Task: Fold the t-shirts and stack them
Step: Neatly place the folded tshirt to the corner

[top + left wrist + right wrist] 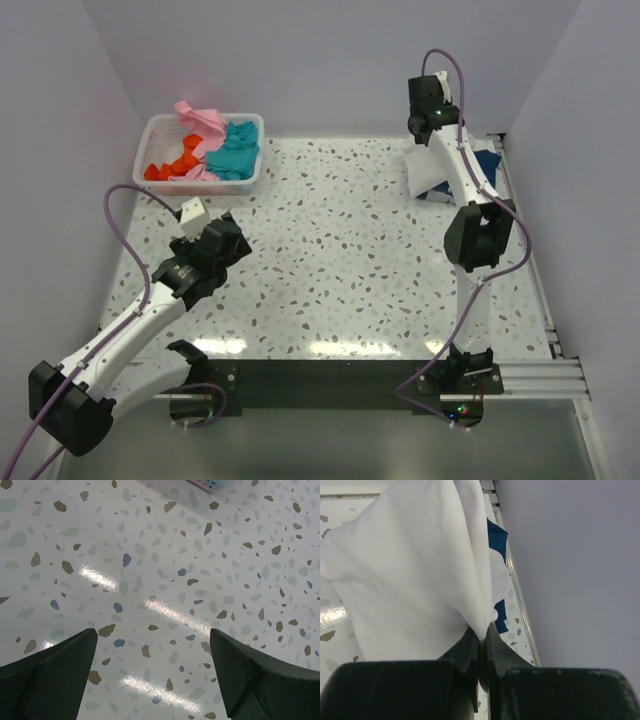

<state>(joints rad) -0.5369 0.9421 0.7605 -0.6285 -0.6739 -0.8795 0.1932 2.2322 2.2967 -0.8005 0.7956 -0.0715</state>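
2 wrist views alone reveal: right pincer (481, 639) pinching white t-shirt (410, 570), left pincer (152, 636) spread.

white basket (165, 119) on speckled table (350, 250)

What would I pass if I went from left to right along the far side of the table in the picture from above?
Basket → orange t-shirt → teal t-shirt → bare speckled table → white t-shirt → navy t-shirt. The pink t-shirt sprawls over the others in the basket, so it is left out.
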